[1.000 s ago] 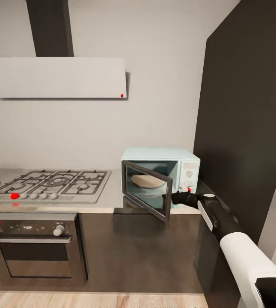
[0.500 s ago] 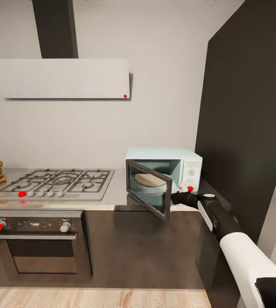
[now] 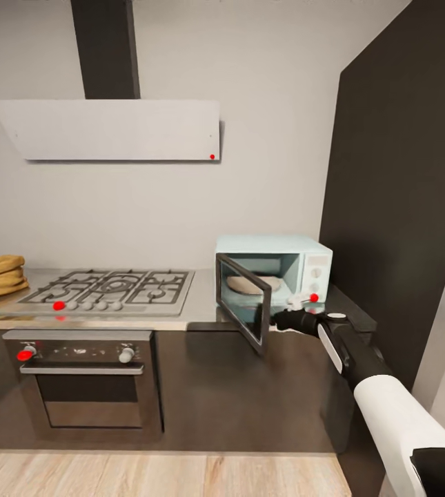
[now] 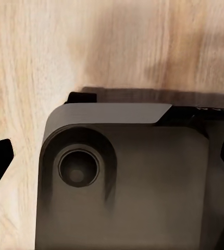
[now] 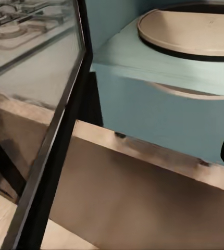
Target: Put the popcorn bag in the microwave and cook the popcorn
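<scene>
Microwave (image 3: 275,273) door (image 3: 243,302) being held ajar beside right gripper (image 3: 278,320), finger state not discernible; popcorn bag being sought, not located; turntable (image 5: 193,29) lying bare; door risking being knocked shut by arm swing.

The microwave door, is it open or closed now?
Open: the microwave door swings outward, showing the round turntable inside.

Microwave (image 3: 281,270): pale mint-blue box on the steel desk (image 3: 201,307), just right of the gas hob (image 3: 108,290). Dark glass door (image 3: 244,301) swung open toward the camera. Round beige turntable (image 5: 193,31) inside, nothing on it.
</scene>
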Available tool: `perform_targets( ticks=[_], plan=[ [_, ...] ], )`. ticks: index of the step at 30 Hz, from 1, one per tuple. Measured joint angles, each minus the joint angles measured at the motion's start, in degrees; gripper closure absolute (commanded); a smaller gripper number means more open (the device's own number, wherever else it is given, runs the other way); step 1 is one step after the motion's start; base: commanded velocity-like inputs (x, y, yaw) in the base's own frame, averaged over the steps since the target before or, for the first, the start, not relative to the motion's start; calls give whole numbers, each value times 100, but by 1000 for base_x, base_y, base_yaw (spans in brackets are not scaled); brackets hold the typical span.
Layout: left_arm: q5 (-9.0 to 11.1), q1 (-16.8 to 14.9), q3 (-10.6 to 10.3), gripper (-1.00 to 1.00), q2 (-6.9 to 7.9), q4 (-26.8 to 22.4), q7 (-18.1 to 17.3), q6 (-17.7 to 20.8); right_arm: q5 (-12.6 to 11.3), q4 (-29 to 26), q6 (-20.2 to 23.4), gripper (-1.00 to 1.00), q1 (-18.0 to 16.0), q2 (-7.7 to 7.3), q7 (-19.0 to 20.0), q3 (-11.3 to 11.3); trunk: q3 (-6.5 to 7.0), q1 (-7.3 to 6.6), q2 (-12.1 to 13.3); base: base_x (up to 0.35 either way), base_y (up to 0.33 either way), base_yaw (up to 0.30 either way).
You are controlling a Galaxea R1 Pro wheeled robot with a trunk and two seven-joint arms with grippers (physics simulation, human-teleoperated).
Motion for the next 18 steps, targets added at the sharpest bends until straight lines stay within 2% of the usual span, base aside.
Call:
perform_targets(
  ticks=[6,10,18],
  plan=[
    [0,0,0,-100,0,0,0,0,2,0,-1,-100,-1,0,62,-2,0,0,0,-144,151,0],
    [0,0,0,-100,0,0,0,0,3,0,-4,-100,0,0,51,-3,0,-2,0,-33,170,0],
    [0,0,0,-100,7,0,0,0,4,0,-8,-100,1,-1,39,-5,0,-2,0,-2,300,0]
  ],
)
